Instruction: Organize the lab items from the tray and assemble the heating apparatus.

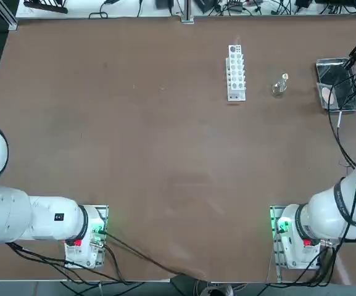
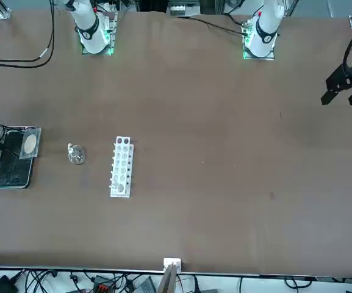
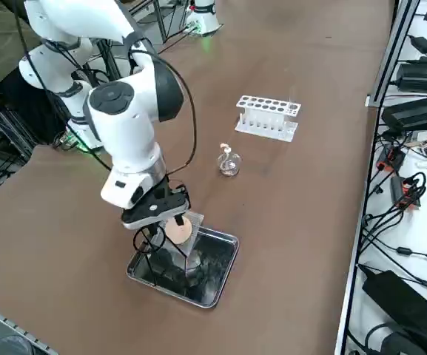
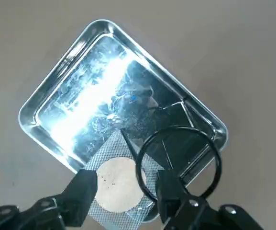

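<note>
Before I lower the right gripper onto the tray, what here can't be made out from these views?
- Right gripper: top view cuts it off at the edge; front view shows only a sliver.
- Mesh pad: whether it lies flat or leans on the tray rim is unclear.
- Wire tripod: its legs blur into reflections in the wrist view.
- Burner bottle: contents too small to tell.

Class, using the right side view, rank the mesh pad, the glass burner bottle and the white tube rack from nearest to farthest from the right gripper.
1. Mesh pad: directly under the right gripper, leaning on the metal tray's rim.
2. Glass burner bottle: standing on the table beyond the tray.
3. White tube rack: farther still, past the bottle.
</note>
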You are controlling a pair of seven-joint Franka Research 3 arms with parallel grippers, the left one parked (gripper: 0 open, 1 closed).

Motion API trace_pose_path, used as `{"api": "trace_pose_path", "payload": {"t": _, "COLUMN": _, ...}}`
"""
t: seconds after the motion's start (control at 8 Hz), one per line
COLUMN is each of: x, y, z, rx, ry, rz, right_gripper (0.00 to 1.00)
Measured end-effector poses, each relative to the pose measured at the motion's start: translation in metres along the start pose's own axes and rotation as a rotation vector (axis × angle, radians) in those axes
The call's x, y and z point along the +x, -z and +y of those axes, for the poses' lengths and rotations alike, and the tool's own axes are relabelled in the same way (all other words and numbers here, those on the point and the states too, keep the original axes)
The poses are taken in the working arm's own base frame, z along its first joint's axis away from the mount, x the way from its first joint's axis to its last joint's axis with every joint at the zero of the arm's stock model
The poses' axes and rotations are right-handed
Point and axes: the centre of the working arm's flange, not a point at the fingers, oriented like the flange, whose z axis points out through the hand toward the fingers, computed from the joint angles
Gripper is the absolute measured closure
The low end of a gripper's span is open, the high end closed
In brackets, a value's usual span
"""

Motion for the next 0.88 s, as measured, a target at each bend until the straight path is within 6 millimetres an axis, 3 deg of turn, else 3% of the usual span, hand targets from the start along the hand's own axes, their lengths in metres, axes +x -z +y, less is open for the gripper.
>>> {"api": "trace_pose_path", "payload": {"t": 0.88, "x": 0.007, "y": -0.022, "z": 0.013, "rx": 0.036, "ry": -0.155, "rz": 0.007, "right_gripper": 0.34}}
